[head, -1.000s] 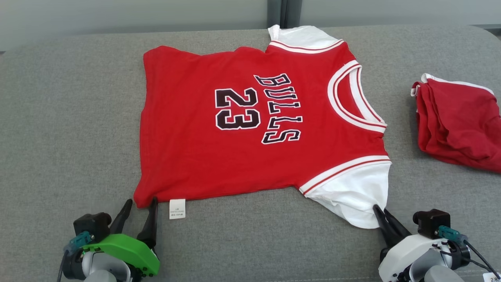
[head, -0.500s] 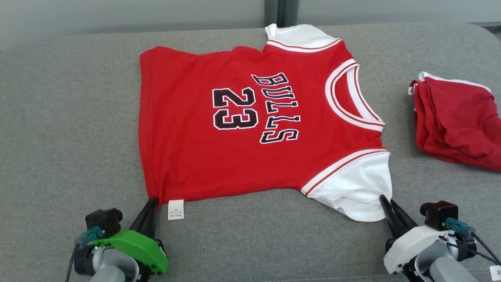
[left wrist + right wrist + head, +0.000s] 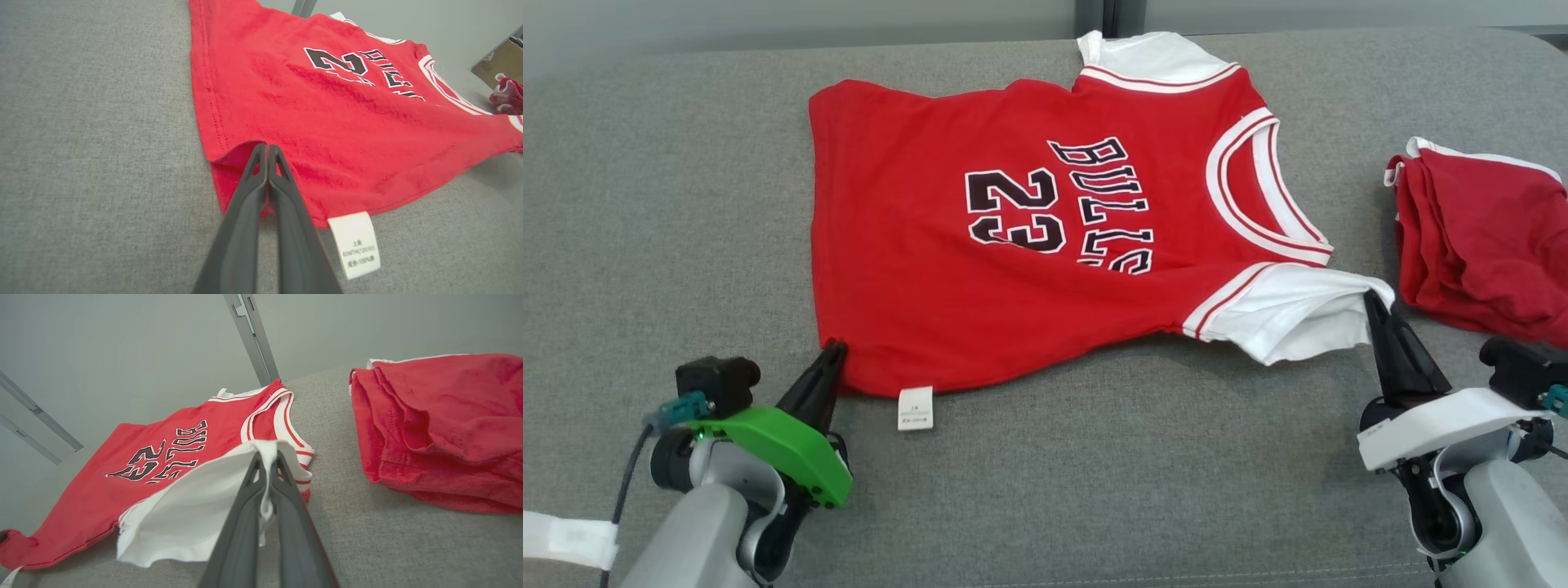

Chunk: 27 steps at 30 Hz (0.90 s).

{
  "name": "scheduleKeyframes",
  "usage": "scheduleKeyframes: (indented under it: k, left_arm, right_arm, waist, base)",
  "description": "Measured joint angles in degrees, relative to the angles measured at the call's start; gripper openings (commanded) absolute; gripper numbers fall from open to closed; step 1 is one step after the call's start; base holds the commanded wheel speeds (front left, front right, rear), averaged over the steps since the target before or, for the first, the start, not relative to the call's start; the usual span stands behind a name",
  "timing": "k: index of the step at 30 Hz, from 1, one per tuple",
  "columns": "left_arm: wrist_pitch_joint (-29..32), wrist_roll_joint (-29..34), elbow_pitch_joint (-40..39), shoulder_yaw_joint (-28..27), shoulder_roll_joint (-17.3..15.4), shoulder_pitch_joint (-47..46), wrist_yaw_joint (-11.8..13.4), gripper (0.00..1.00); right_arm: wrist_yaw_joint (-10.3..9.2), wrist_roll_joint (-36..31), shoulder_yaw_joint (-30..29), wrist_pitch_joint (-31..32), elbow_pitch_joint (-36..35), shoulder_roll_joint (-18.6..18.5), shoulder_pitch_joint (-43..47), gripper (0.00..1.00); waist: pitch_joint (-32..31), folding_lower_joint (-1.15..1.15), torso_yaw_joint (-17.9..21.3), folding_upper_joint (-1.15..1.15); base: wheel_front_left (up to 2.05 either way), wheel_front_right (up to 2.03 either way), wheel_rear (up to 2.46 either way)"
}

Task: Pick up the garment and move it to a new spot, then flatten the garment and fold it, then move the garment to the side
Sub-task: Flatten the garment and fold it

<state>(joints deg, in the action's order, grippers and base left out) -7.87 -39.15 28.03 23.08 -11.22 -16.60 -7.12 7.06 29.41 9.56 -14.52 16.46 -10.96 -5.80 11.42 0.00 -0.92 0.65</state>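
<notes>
The garment point(image 3: 947, 269), a red jersey with white sleeves and black "BULLS 23" print, lies on the grey cushion with its near edge raised. My left gripper point(image 3: 833, 349) is shut on the garment's near hem corner, seen close in the left wrist view point(image 3: 267, 148) pinching red cloth. My right gripper point(image 3: 1376, 298) is shut on the edge of the near white sleeve point(image 3: 1298, 314), which hangs lifted off the cushion; the right wrist view shows that white cloth point(image 3: 196, 506) caught between my fingers point(image 3: 267, 455). A white care label point(image 3: 915, 407) dangles from the hem.
A folded pile of red cloth with white trim point(image 3: 1478, 245) lies at the right, close beside my right gripper. Grey cushion point(image 3: 670, 204) spreads to the left and front. A grey wall with a metal upright point(image 3: 249, 330) stands behind.
My left gripper shut on the hem corner. Both grippers then moved away from me and up, lifting the garment's near edge so it bunches and hides part of the lettering.
</notes>
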Motion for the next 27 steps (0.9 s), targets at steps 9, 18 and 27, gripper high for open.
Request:
scheduleKeyframes:
  k: [9,18,27]
  left_arm:
    - [11.82,-6.59,-4.98,-1.33,-6.24,-4.59,0.00,0.00]
    - [16.74,-13.46,-10.60,-0.67,-4.74,-4.02,0.00,0.00]
    - [22.79,-14.81,-16.66,-2.61,-9.69,-7.86,0.00,0.00]
  right_arm:
    - [0.00,4.95,5.09,3.58,-4.30,-4.02,-3.67,0.00]
    - [0.00,9.28,5.98,5.06,-7.81,-5.92,-3.66,0.00]
    - [0.00,13.03,3.60,8.81,-12.20,-10.74,-7.98,0.00]
  waist:
    - [2.63,0.00,-0.14,0.00]
    - [5.33,0.00,-1.40,0.00]
    - [8.48,0.00,-2.43,0.00]
  base:
    - [0.00,0.00,0.00]
    - [0.00,0.00,0.00]
    - [0.00,0.00,0.00]
